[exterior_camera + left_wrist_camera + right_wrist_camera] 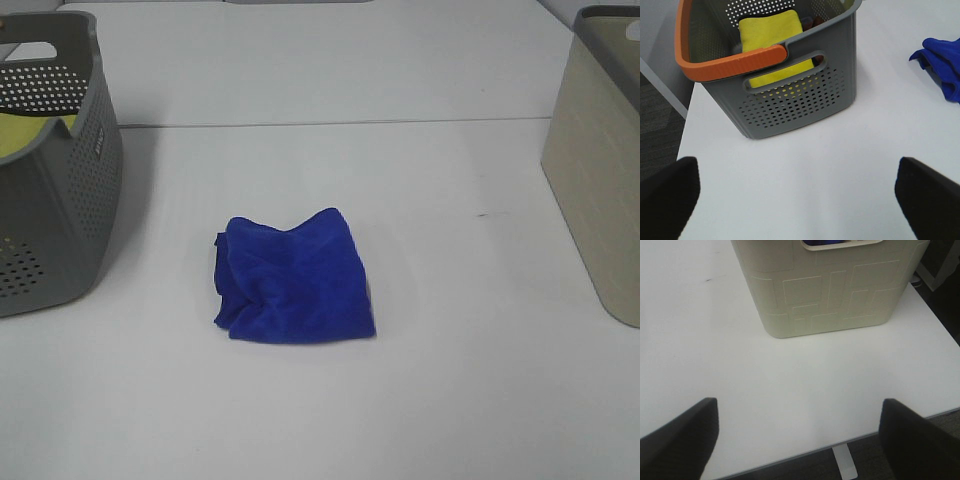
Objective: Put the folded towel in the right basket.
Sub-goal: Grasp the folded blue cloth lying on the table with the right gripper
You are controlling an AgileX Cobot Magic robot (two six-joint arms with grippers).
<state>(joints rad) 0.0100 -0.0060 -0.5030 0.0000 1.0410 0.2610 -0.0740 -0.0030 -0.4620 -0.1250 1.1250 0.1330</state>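
A folded blue towel [295,280] lies in a loose square on the white table [450,400], about midway between two baskets. Its edge also shows in the left wrist view [942,62]. The right basket [600,170] is beige and stands at the table's right edge; the right wrist view shows its panelled wall [830,290] close ahead. My left gripper [800,200] is open and empty, near the grey basket and far from the towel. My right gripper [800,440] is open and empty over bare table in front of the beige basket. Neither gripper shows in the exterior high view.
A grey perforated basket [60,170] with an orange handle [730,62] stands at the left and holds a yellow towel [772,37]. Something blue shows through the beige basket's handle slot [825,242]. The table's near edge [840,447] runs just behind my right gripper.
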